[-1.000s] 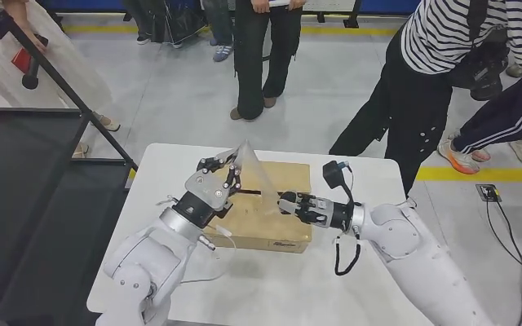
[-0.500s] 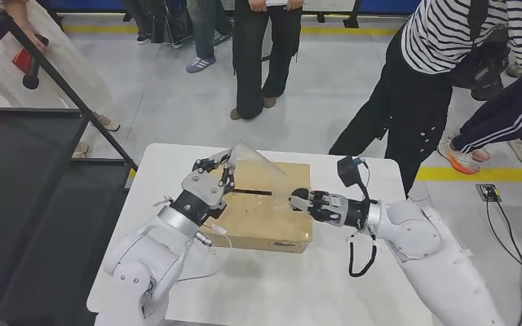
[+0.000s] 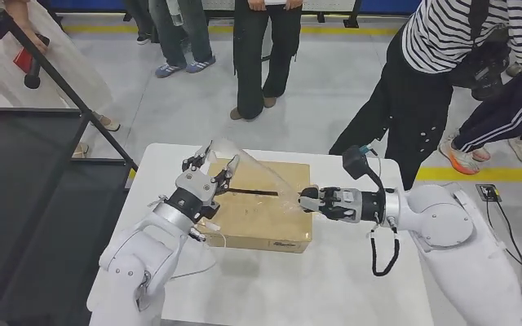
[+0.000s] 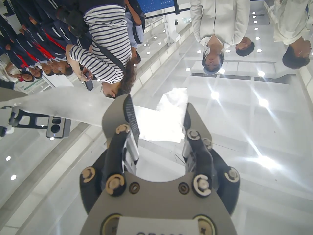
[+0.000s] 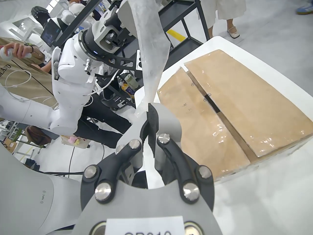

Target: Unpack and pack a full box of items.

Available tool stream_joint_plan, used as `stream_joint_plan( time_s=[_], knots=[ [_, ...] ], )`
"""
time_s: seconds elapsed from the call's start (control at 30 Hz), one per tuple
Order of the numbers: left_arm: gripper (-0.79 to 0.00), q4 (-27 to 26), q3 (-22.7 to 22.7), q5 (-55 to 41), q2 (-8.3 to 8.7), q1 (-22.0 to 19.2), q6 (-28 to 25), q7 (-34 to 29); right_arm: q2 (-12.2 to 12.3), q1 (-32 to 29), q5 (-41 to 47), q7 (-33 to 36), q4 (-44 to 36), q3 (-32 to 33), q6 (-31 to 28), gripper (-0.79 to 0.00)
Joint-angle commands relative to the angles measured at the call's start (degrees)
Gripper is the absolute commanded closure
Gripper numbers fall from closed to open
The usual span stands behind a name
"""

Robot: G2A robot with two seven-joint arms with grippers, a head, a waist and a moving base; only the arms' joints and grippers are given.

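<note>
Hovering above the left end of the cardboard box (image 3: 261, 222), the left gripper (image 3: 210, 163) has its jaws spread wide, clamping nothing. A clear plastic strip (image 3: 254, 174) slants from its fingertips down across the box to the right gripper (image 3: 306, 198), pinched tight on the strip's end. The box sits flaps-up on the white table (image 3: 269, 285), with a narrow slit along its seam.
</note>
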Motion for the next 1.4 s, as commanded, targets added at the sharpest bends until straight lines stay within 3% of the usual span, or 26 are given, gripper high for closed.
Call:
stream_joint_plan(
  time_s=[0.0, 0.47, 0.8, 1.13, 1.37],
  knots=[
    [-0.785, 0.2, -0.3, 0.1, 0.09, 0.1, 0.0, 0.3, 0.2, 0.1, -0.2, 0.8, -0.8, 0.4, 0.8, 0.000],
    [-0.785, 1.0, -3.2, -0.8, 0.81, 1.0, 1.3, 2.1, 1.2, 1.1, -1.3, 2.6, -4.0, 1.7, 4.7, 0.000],
    [-0.785, 5.3, -9.8, -6.7, 1.15, 2.2, -4.5, 2.7, 1.4, 2.4, -5.9, 0.8, -8.6, 1.5, 10.6, 0.000],
    [-0.785, 5.3, -9.8, -6.7, 1.15, 2.2, -4.5, 2.7, 1.3, 1.9, -6.0, -0.9, -9.1, 1.4, 11.0, 0.000],
    [-0.785, 5.3, -6.4, 1.6, 1.58, 2.6, -1.0, -2.2, 1.1, 2.8, -3.4, -4.8, -12.8, 1.3, 18.5, 0.000]
  ],
)
